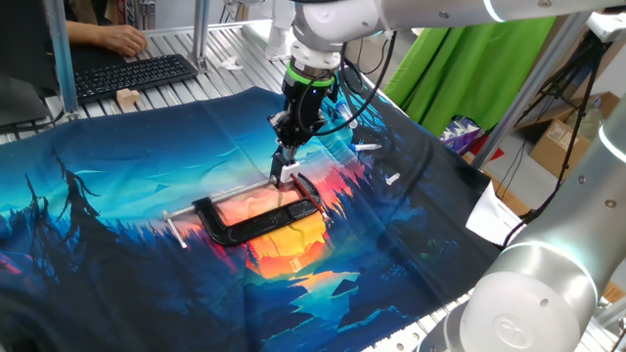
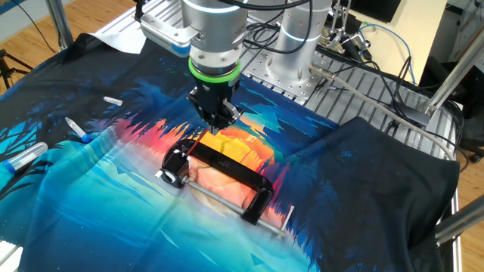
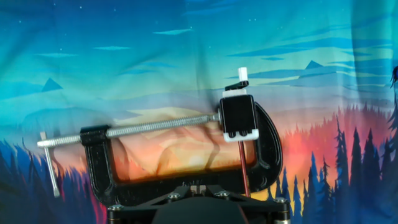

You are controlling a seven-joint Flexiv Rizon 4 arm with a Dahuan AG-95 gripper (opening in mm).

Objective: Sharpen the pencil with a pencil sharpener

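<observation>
Pencil [image 3: 244, 169] stands over printed sunset cloth [image 1: 117, 235], apparently on slatted metal table [image 2: 363, 83]

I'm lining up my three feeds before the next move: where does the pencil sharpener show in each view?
One fixed view: pencil sharpener, whitish block at centre, under the gripper, at the clamp's right end.
The other fixed view: hard to make out; it should sit at the clamp's left end, below the gripper.
Hand view: right of centre.
Shared landmark: the black C-clamp.
</observation>
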